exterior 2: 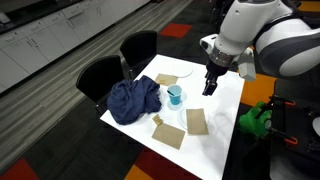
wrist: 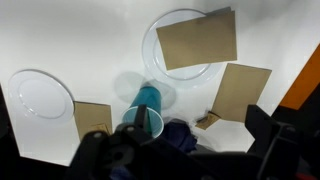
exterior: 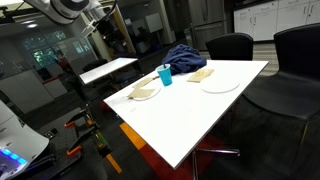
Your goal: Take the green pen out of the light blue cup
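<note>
My jaws hang spread above the desk [exterior 2: 222,130], a little aside from the light blue cup [wrist: 148,115], which stands mid-desk just beside the blue cloth [exterior 2: 133,100] at the chair-side edge. I can make out the green pen inside, so I'd centre over the cup's mouth, pinch only the shaft, and lift straight up.

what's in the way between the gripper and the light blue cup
Nothing visible. The gripper hangs in open air beside the light blue cup; the blue cloth lies on the cup's other side.
</note>
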Controlling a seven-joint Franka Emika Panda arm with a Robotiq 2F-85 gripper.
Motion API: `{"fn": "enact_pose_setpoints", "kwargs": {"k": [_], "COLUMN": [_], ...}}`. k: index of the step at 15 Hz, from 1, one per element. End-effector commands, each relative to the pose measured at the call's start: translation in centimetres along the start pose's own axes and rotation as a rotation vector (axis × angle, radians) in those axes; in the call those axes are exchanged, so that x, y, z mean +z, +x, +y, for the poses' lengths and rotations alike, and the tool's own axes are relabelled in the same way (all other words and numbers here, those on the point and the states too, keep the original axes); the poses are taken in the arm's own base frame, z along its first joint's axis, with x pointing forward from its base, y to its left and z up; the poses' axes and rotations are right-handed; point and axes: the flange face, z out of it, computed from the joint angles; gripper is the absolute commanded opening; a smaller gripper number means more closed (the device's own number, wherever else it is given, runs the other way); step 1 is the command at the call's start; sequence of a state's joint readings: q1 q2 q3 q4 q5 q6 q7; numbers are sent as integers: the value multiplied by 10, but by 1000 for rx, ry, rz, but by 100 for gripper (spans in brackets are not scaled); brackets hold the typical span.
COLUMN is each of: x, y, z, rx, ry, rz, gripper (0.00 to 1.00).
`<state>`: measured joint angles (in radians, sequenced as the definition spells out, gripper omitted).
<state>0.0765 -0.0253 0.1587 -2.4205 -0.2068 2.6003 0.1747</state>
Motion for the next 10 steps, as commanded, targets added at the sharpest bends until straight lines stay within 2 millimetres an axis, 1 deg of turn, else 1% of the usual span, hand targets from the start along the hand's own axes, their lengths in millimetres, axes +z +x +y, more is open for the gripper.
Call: {"fn": "enact_pose_setpoints", "kwargs": {"k": [1, 5, 10], "x": [25, 54, 83], "y": [23, 38, 51], "z": [16, 34, 48], "rx": [-9, -10, -45], "ry": [-4, 20, 53], "rz": [46, 91, 124], "gripper": [100, 100, 100]}}
